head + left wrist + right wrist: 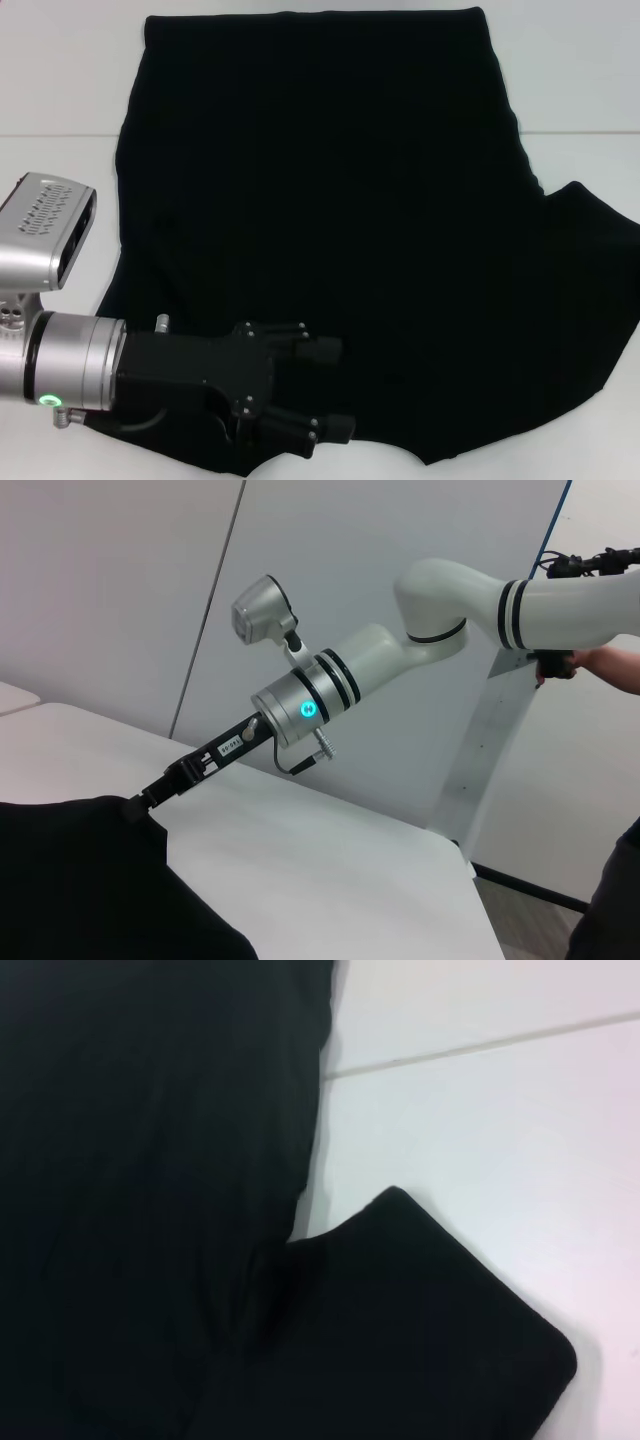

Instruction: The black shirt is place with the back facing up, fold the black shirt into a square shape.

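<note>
Head view first: the black shirt lies spread flat on the white table, filling the middle of the frame from the top edge down to the bottom, one short sleeve jutting out at the right. It is plain black with no lettering showing. The left gripper reaches in from the lower left and hovers over the shirt's near edge, fingers spread apart with nothing between them. This looks like thin, limp fabric: light, it will drape and sag, so the hem corner or sleeve edge seems the best place to pinch, low against the table.

Left wrist view: the right gripper sits at the middle left of the frame, its slim fingers pressed together on a corner of the shirt, the cloth peaking up slightly there. A person's hand shows at the far right.

Right wrist view: just the shirt's side edge and sleeve against the pale table, down the left of the frame and into the lower right; no fingers visible.
</note>
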Tool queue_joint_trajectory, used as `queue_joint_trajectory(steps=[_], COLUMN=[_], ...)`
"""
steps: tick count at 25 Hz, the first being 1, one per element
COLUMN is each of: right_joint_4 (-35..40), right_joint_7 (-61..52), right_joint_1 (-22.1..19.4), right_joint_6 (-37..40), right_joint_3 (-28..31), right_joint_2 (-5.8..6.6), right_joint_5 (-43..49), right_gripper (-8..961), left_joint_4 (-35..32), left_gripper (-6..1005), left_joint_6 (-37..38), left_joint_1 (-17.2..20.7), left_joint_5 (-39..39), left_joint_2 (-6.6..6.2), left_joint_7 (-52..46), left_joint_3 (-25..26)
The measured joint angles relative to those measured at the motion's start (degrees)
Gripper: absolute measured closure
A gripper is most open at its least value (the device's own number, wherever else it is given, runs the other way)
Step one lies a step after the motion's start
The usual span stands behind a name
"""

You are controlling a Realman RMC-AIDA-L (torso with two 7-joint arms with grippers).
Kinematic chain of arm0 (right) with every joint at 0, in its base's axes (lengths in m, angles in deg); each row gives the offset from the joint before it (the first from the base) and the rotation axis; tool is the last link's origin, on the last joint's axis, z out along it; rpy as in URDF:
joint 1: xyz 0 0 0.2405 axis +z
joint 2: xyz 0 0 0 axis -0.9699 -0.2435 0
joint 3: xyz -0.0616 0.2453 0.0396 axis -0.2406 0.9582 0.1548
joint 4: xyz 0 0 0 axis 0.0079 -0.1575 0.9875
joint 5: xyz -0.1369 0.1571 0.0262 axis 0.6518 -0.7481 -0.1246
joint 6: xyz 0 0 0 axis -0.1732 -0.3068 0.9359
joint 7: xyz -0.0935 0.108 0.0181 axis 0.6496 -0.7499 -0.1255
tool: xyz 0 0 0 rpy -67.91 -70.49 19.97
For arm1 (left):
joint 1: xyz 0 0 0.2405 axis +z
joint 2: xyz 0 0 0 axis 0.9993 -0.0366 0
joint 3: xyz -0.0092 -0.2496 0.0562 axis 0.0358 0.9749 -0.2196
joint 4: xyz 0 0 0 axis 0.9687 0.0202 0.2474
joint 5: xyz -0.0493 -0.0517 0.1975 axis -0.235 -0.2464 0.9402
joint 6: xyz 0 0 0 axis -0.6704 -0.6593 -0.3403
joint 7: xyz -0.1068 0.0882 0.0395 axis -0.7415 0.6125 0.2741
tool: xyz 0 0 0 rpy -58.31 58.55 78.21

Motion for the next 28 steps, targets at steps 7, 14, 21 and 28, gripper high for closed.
queue_joint_trajectory(steps=[7,14,21,28], right_joint_4=[-0.1,-0.2,-0.2,-0.2], right_joint_7=[1.2,1.2,0.3,-3.4], right_joint_1=[0.0,2.2,7.0,8.9], right_joint_6=[0.5,5.8,10.2,9.4], right_joint_3=[-0.2,-1.2,-8.8,-15.4], right_joint_2=[-0.28,-0.89,-3.21,-3.77], right_joint_5=[-2.2,-4.5,-4.4,-4.2], right_gripper=[859,843,828,812], left_joint_4=[0.0,0.0,0.0,-0.2], left_gripper=[84,85,86,88], left_joint_6=[-0.4,-0.4,-0.4,-0.4], left_joint_1=[-0.1,-0.1,-0.2,0.0], left_joint_5=[0.0,0.0,0.0,0.0], left_joint_2=[-0.1,-0.14,-0.24,-0.32], left_joint_7=[0.0,-0.1,-0.6,-1.5], left_joint_3=[0.0,0.0,0.0,0.0])
